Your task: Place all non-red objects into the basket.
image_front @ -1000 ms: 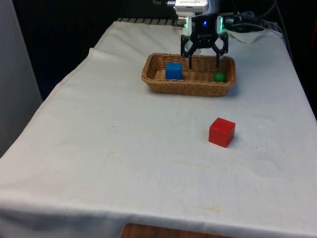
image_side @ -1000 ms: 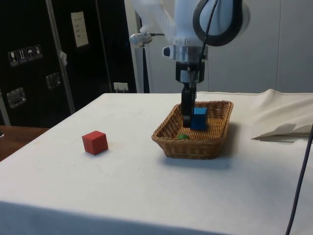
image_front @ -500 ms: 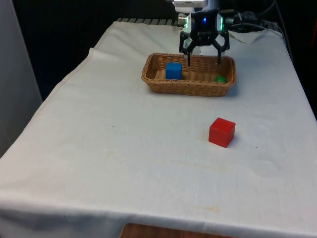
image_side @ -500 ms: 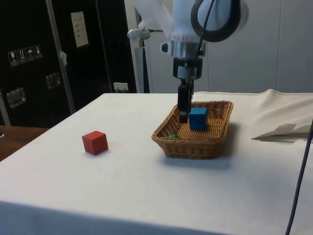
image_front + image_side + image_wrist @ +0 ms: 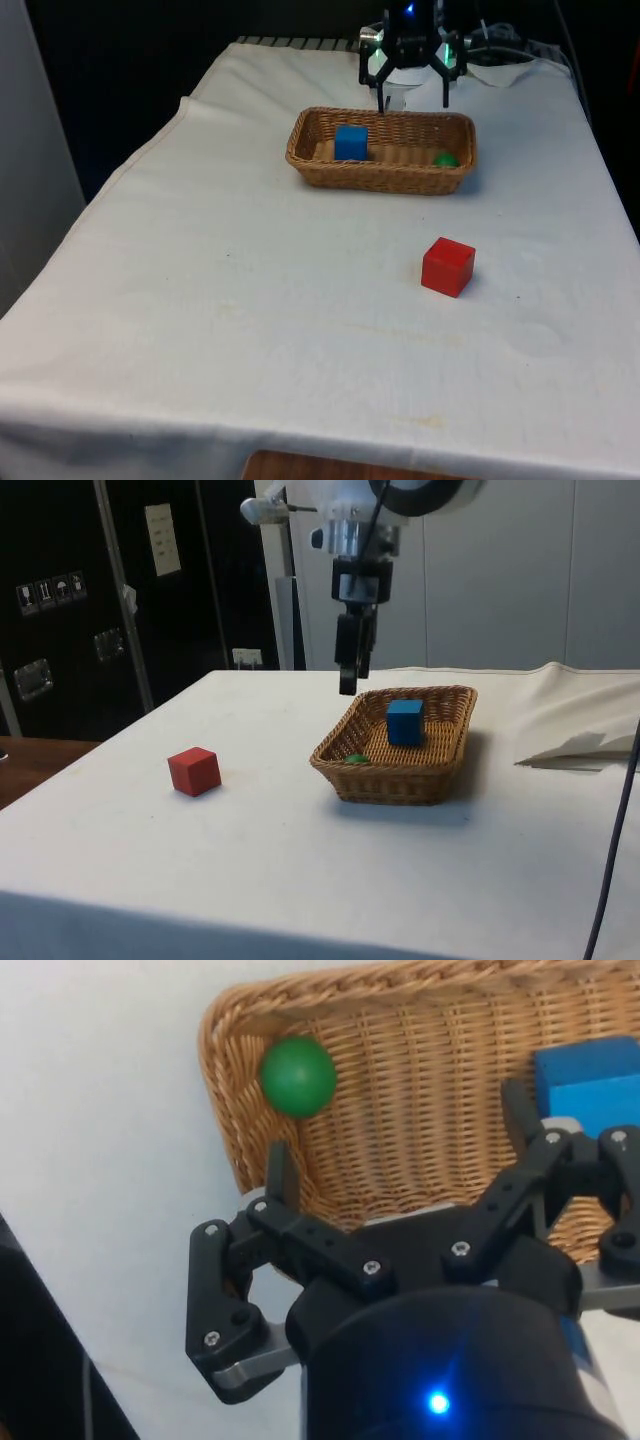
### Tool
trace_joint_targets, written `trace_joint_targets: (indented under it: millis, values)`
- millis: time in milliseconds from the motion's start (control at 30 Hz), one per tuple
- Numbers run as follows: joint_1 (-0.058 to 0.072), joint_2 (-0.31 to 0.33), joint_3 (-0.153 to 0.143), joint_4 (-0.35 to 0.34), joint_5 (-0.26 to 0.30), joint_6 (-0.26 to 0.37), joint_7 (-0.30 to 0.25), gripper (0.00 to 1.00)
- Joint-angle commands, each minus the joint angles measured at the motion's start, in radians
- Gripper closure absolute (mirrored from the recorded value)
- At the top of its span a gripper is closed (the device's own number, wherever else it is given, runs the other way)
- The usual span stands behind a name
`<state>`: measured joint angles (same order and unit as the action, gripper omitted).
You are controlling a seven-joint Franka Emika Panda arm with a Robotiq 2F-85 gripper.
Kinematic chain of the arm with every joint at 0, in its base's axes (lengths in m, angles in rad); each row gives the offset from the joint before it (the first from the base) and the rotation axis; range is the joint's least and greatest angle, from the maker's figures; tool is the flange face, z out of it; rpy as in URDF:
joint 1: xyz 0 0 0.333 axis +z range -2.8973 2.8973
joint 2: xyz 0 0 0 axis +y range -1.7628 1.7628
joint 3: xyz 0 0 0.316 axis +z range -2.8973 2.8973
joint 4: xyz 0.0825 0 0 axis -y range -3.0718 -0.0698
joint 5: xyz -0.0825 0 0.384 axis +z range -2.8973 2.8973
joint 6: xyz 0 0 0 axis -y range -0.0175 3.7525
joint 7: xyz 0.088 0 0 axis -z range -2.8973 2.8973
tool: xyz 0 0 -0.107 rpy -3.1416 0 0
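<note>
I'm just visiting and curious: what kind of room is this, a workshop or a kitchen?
Most likely a robotics lab. A gripper hangs open above a wicker basket on a cloth-covered table, with a lone red cube nearby and dark cabinets behind.

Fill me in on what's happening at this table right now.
The arm is sorting the non-red things into the wicker basket. The blue cube and the green ball both lie inside it, at opposite ends. The gripper hangs above the basket's near rim, jaws open and holding nothing. The red cube sits apart on the white cloth, outside the basket. By how things lie, the sorting looks done.
</note>
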<state>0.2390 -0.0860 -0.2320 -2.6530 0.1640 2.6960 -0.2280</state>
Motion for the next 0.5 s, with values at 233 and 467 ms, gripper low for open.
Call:
trace_joint_targets:
  millis: [233, 467]
  values:
    - [-0.015, 0.0, -0.003, 0.053, -0.056, -0.054, 0.064, 0.0]
    - [-0.017, -0.008, -0.015, 0.091, -0.071, -0.097, 0.086, 0.0]
